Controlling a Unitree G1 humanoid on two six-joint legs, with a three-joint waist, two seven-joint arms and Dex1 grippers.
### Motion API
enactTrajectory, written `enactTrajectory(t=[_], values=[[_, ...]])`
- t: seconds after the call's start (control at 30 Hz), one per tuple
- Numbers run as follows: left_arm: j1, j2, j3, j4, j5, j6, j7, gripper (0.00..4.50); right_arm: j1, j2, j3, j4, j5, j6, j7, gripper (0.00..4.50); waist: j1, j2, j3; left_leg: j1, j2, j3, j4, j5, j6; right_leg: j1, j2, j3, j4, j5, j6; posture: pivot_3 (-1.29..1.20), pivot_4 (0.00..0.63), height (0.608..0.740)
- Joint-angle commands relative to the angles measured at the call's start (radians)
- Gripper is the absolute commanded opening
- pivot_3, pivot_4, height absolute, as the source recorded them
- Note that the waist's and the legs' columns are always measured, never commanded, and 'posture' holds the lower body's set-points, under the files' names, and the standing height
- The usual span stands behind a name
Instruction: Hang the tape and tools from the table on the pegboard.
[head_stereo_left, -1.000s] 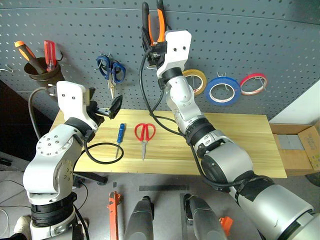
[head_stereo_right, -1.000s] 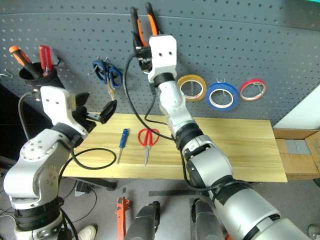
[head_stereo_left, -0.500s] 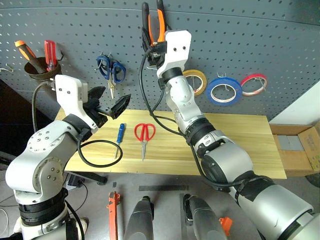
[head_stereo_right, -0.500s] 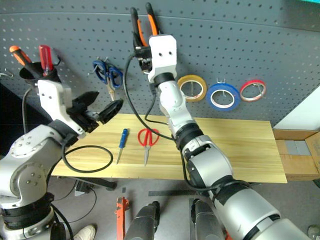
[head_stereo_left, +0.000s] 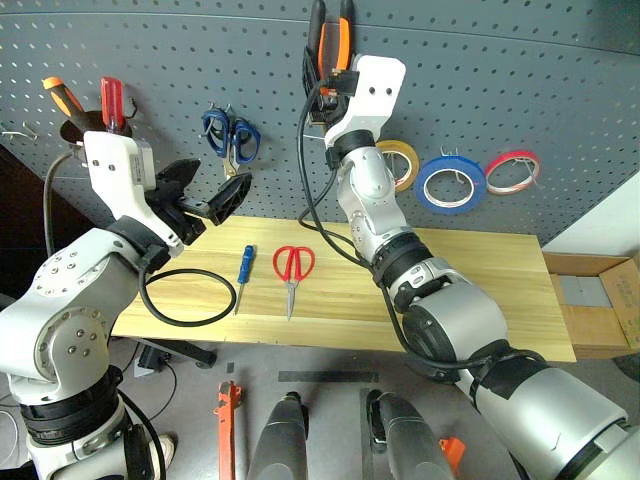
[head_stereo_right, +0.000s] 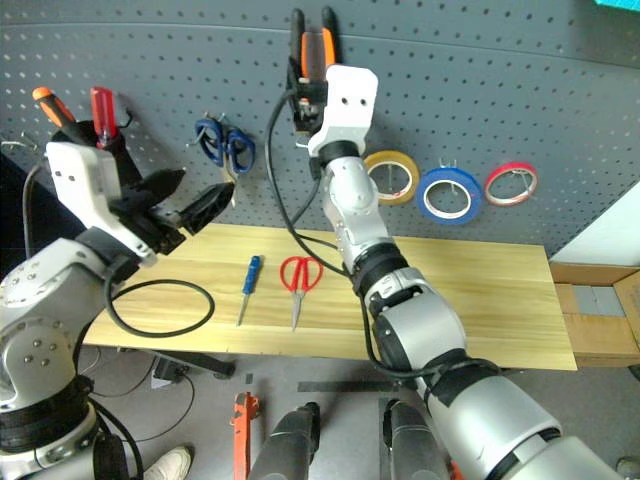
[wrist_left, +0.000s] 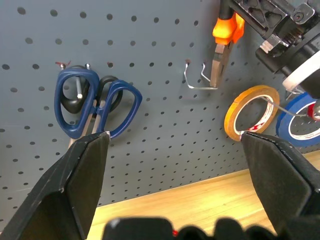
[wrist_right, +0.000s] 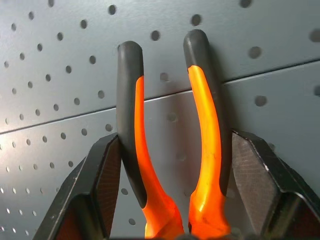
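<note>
Right gripper (wrist_right: 170, 200) is clamped on the pliers (head_stereo_left: 332, 40), both handles pinched between its fingers, handle tips against the pegboard (head_stereo_left: 520, 80) high above the table (head_stereo_left: 462, 260). The plier nose sits at a bare hook (wrist_left: 196, 80), between the blue-handled scissors (head_stereo_left: 230, 135) and the yellow roll (head_stereo_left: 398, 160). Left gripper (head_stereo_left: 205, 195) hangs with jaws wide apart, holding nothing, over the table's left end. Red scissors (head_stereo_left: 292, 268) and blue screwdriver (head_stereo_left: 241, 275) lie side by side on the planks, apart; the right half of the plank top is free. Blue tape (head_stereo_left: 450, 184) hangs on the board.

Glossy orange-and-black plastic pliers (wrist_right: 170, 145) are shining against the matt grey pegboard (head_stereo_left: 520, 70); the table (head_stereo_left: 480, 290) is showing smooth pale wood.
</note>
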Motion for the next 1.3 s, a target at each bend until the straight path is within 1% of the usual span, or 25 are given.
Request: enactTrajectory(t=[0.03,0.1,0.43,0.5,0.57,0.63,0.7,0.73,0.77,0.8,0.87,0.9,0.97,1.0,1.07,1.1,1.23,1.3], values=[[0.0,0.02,0.03,-0.017,-0.02,-0.023,0.002,4.5,-0.092,0.203,-0.056,0.016,0.065,0.03,-0.002,2.73,0.0,0.0,0.0,0.0,0.0,0.0,0.0,0.0,-0.001,0.0,0.0,0.0,0.0,0.0,0.0,0.17,0.265,0.74],[0.002,0.02,0.03,-0.016,-0.018,-0.025,0.002,4.5,-0.107,0.2,-0.065,0.018,0.08,0.031,0.001,2.73,0.0,0.0,0.0,0.001,0.0,0.0,0.0,0.001,-0.002,0.001,0.0,0.0,0.0,-0.002,-0.003,0.17,0.264,0.74],[0.005,0.02,0.033,-0.012,-0.015,-0.03,0.005,4.5,-0.149,0.189,-0.091,0.038,0.109,0.032,-0.006,2.73,0.0,0.0,0.0,0.0,0.0,-0.001,0.001,0.007,-0.002,0.001,0.0,0.0,0.0,0.001,-0.005,0.17,0.263,0.74],[0.004,0.02,0.031,-0.011,-0.015,-0.031,0.007,4.5,-0.135,0.188,-0.059,0.048,0.067,0.024,-0.026,2.73,0.001,0.0,0.0,0.0,0.0,-0.001,0.001,0.007,-0.001,0.001,0.0,0.0,0.0,0.001,-0.005,0.17,0.262,0.74],[0.0,0.021,0.03,-0.008,-0.015,-0.031,0.007,4.5,-0.096,0.187,0.01,0.063,-0.022,0.021,-0.055,2.73,-0.001,0.0,0.0,0.0,0.0,0.0,0.001,0.007,-0.001,0.001,0.0,0.0,0.0,0.001,-0.005,0.17,0.264,0.74],[-0.003,0.022,0.029,-0.004,-0.016,-0.032,0.007,4.5,-0.037,0.188,0.089,0.076,-0.113,0.023,-0.071,2.73,-0.001,0.0,0.0,0.0,0.0,0.0,0.0,0.007,-0.001,0.001,0.0,0.0,0.0,0.001,-0.005,0.17,0.267,0.74],[-0.005,0.021,0.028,-0.004,-0.018,-0.033,0.01,4.5,0.017,0.191,0.136,0.086,-0.162,0.038,-0.071,2.73,-0.001,0.0,0.0,0.0,0.0,0.0,-0.003,0.007,-0.001,0.0,0.0,0.0,0.0,0.0,-0.006,0.17,0.265,0.74],[-0.004,0.022,0.028,-0.004,-0.018,-0.034,0.01,4.5,0.037,0.19,0.144,0.084,-0.169,0.044,-0.072,2.73,-0.001,0.0,0.0,-0.002,0.0,0.0,-0.004,0.007,-0.001,-0.002,0.0,0.0,-0.001,0.0,-0.006,0.17,0.265,0.74],[-0.003,0.022,0.028,-0.003,-0.017,-0.036,0.01,4.5,0.048,0.189,0.146,0.082,-0.171,0.048,-0.074,2.73,-0.001,0.0,0.0,-0.004,0.0,0.0,-0.005,0.007,-0.001,-0.004,0.0,0.0,0.0,0.002,-0.001,0.16,0.268,0.74],[-0.001,0.022,0.028,-0.002,-0.016,-0.038,0.009,4.5,0.048,0.187,0.153,0.08,-0.178,0.061,-0.072,2.73,-0.001,0.0,0.0,-0.007,0.0,0.0,-0.006,0.007,-0.002,-0.007,-0.001,-0.001,0.0,0.004,-0.004,0.16,0.268,0.74],[-0.001,0.02,0.025,0.004,-0.012,-0.045,0.008,4.5,0.043,0.186,0.156,0.079,-0.184,0.082,-0.062,2.73,-0.002,0.0,0.0,-0.013,0.0,0.0,-0.005,0.008,-0.005,-0.013,-0.002,-0.002,0.001,0.005,-0.005,0.16,0.269,0.74],[-0.001,0.019,0.023,0.006,-0.011,-0.049,0.007,4.5,0.041,0.185,0.158,0.079,-0.186,0.09,-0.057,2.73,-0.005,0.0,0.0,-0.013,0.0,0.0,-0.005,0.008,-0.007,-0.013,-0.002,-0.002,0.0,0.005,-0.005,0.16,0.269,0.74],[-0.001,0.018,0.018,0.012,-0.008,-0.057,0.007,4.5,0.042,0.182,0.163,0.074,-0.19,0.099,-0.055,3.45,-0.01,0.0,0.0,-0.013,0.0,0.0,-0.006,0.008,-0.008,-0.013,-0.002,-0.002,0.0,0.005,-0.005,0.15,0.265,0.74],[-0.001,0.018,0.014,0.016,-0.006,-0.063,0.006,4.5,0.046,0.18,0.164,0.069,-0.187,0.103,-0.044,3.64,-0.01,0.0,0.0,-0.013,0.0,0.0,-0.006,0.007,-0.007,-0.013,-0.002,-0.003,0.0,0.005,-0.005,0.15,0.262,0.74],[-0.002,0.017,0.008,0.025,-0.001,-0.073,0.003,4.5,0.055,0.174,0.166,0.061,-0.188,0.108,-0.029,4.31,-0.011,0.0,0.0,-0.013,0.0,-0.001,-0.005,0.007,-0.007,-0.013,-0.002,-0.004,0.001,0.004,-0.005,0.15,0.261,0.74],[-0.002,0.016,0.003,0.029,0.002,-0.079,0.002,4.5,0.059,0.171,0.167,0.058,-0.19,0.108,-0.025,4.48,-0.012,0.0,0.0,-0.013,0.0,-0.001,-0.005,0.007,-0.007,-0.013,-0.002,-0.004,0.0,0.004,-0.005,0.14,0.26,0.74],[-0.004,0.013,-0.019,0.054,0.017,-0.109,-0.006,4.5,0.099,0.142,0.169,0.031,-0.195,0.114,-0.007,4.48,-0.012,-0.001,-0.001,-0.013,0.0,-0.001,-0.004,0.008,-0.007,-0.012,-0.002,-0.003,0.001,0.005,-0.004,0.13,0.254,0.74],[-0.007,0.009,-0.035,0.072,0.031,-0.131,-0.013,4.5,0.15,0.112,0.187,-0.02,-0.205,0.111,0.034,4.48,-0.011,-0.002,-0.002,-0.013,-0.001,-0.001,-0.004,0.008,-0.007,-0.012,-0.002,-0.003,0.001,0.005,-0.004,0.12,0.246,0.74]])
